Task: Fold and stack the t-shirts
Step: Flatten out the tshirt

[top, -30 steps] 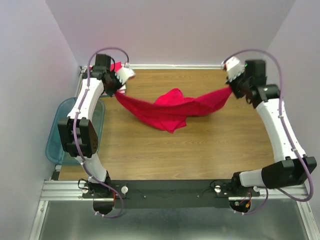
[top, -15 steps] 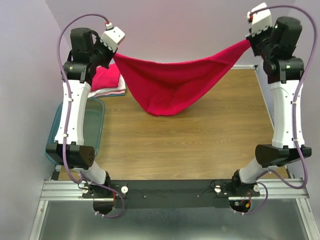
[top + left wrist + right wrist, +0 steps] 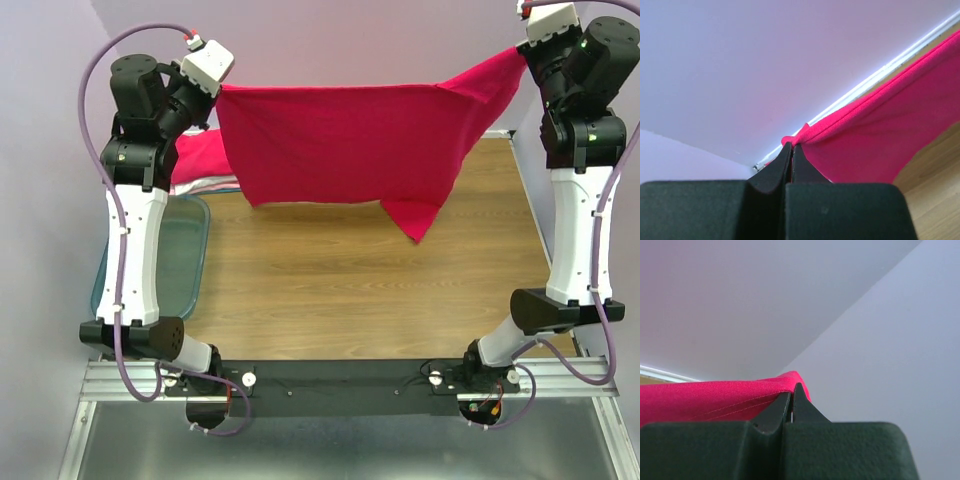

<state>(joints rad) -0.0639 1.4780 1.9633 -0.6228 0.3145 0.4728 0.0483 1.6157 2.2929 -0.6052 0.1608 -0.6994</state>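
A bright red-pink t-shirt hangs stretched in the air above the back of the table, held by two corners. My left gripper is shut on its left corner; in the left wrist view the hem runs up to the right from my left gripper. My right gripper is shut on the right corner, where cloth bunches at my right gripper. A loose part hangs lowest at the right. Folded t-shirts, red-pink on top with pale edges below, lie stacked at the back left, partly behind the left arm.
A translucent teal plastic bin stands at the table's left edge beside the left arm. The wooden table is ringed by pale walls on three sides. Both arms stand tall, near the side walls.
Both arms rose and moved apart with the t-shirt. It went from a sagging bundle held between the grippers to a nearly flat sheet hanging in the air.
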